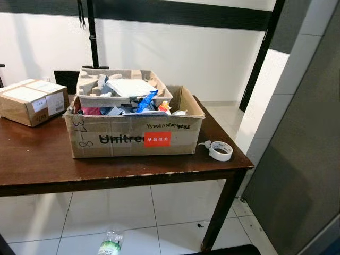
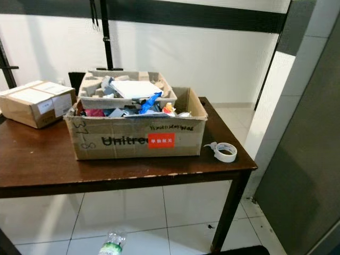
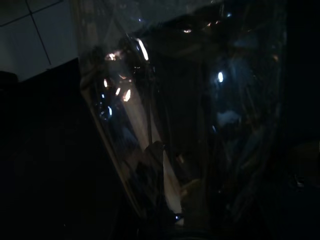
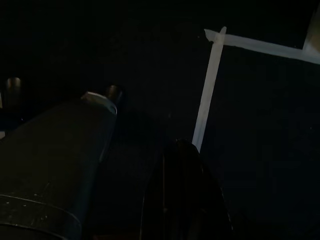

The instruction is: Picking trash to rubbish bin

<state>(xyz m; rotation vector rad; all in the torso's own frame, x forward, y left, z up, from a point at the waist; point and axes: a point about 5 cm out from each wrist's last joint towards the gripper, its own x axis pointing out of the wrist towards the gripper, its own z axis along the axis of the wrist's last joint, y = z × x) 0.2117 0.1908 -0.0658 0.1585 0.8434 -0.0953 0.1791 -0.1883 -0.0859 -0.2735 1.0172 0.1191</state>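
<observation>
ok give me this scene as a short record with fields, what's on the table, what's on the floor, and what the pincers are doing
table: dark wooden table by a white wall
main box: open cardboard box, black lettering and a red label on its front, packed with mixed trash
on top of it: grey pulp tray resting across the box's rear
left of it: smaller sealed carton
right of it: roll of white tape near the table edge
floor: white tiles, clear plastic bottle held above them in the left pincer
left pincer: very dark; crinkled clear plastic close to the camera
right pincer: very dark; state unclear
</observation>
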